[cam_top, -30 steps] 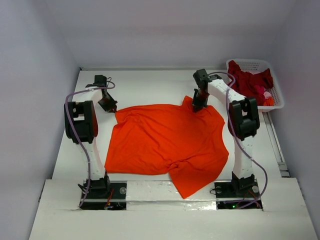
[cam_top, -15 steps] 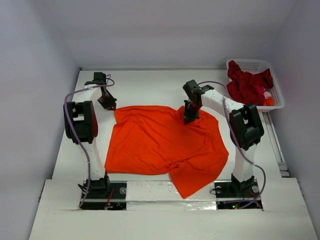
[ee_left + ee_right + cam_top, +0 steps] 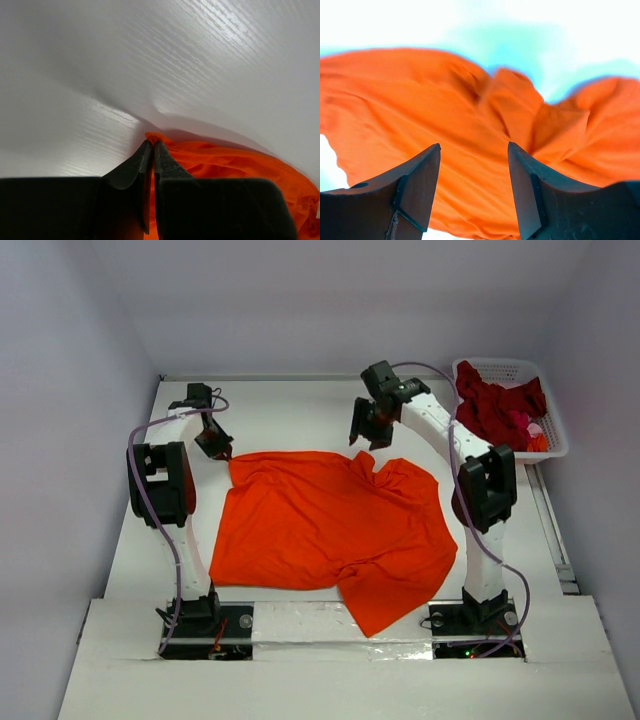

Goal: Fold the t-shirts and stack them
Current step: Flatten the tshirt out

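— On the worktop [image 3: 290, 405], dead centre: is that the orange t-shirt [image 3: 330, 530]?
— Yes, spread out, rumpled.
— And the fingers?
— Left fingers [image 3: 131, 167] are pinched shut on its 10 o'clock corner. Right fingers [image 3: 420, 182] are spread apart, holding nothing, above its 12 o'clock edge.
— Anything else?
— Dark red t-shirts [image 3: 495, 405] heaped in the white latticed basket [image 3: 556, 440] at 2 o'clock.

You're working in a robotics lab test cell, not a home: a white bench [image 3: 290, 410] boxed in by plain pale walls [image 3: 330, 300] on 3 sides, with 2 arms bolted at its near edge, the left arm [image 3: 160, 485] and right arm [image 3: 485, 490], trailing exposed purple cables [image 3: 133, 455]. An orange t-shirt [image 3: 330, 530] and a white plastic basket [image 3: 500, 367] of clothes are the only household things here
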Controlling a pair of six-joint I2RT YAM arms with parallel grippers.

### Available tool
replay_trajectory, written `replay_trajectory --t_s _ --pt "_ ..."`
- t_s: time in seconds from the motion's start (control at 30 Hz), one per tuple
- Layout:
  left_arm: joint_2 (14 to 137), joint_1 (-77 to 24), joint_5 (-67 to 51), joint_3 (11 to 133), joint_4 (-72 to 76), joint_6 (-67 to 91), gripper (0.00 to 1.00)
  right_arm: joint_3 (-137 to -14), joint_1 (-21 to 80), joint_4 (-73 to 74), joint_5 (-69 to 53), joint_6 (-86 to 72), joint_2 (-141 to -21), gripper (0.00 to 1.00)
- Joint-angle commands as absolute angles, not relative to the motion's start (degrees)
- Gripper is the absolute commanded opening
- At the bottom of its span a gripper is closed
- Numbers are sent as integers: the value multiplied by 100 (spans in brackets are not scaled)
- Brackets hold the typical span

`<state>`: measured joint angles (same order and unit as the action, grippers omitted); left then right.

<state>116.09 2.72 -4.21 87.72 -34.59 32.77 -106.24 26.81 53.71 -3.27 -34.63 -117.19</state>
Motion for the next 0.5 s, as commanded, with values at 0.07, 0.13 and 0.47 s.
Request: replay_trajectory --t_s 0.07,0.13,0.47 --pt "11347 360 -352 8991 -3612 3164 0 -11715 2558 5915 272 -3349 -12146 60" --pt "11338 360 -369 8974 -3604 3164 0 -11734 2471 5950 456 -3392 -12208 58" --pt "11347 360 -422 8947 -3568 3182 0 -10583 2145 5625 1116 -3560 -11813 54"
